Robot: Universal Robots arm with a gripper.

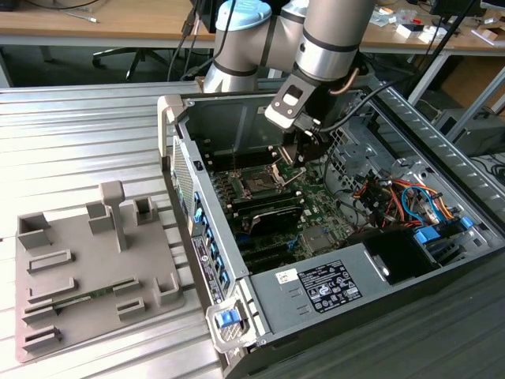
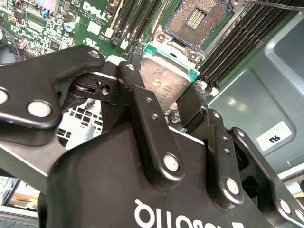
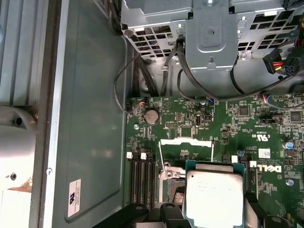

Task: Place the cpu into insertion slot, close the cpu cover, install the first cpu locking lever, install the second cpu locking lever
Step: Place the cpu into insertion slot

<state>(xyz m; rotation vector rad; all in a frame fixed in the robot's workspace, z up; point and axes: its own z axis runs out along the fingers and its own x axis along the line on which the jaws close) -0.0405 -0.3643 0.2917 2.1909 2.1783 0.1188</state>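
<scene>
Arm with gripper point(image 1: 304, 148): hangs inside the open computer case point(image 1: 371, 272), upper centre of the exterior view, above the motherboard point(image 1: 316, 217). Claw state: fingers point(image 2: 137, 95) clamped on two opposite edges of the cpu point(image 2: 167, 78). The chip is held clear of the board with its silver top towards the second wrist camera. In the first wrist view it sits just beside the memory slots point(image 3: 142, 178). Insertion slot point(image 2: 197, 18): uncovered, contact field exposed, nothing seated in it. In the exterior view it lies mid-frame, just to the exterior view's left of the gripper. The cpu is near the slot but apart from it; it hangs to one side, not over it. Step in hand, by judgement: the first, placing the cpu; the closing and the two locking steps are not yet done. Placement calls for the chip level and square with the socket rim, then lowered without sideways drag, since the contacts look fine and easily bent. Also present: grey fixture tray point(image 1: 95, 272), lower left of the exterior view.
</scene>
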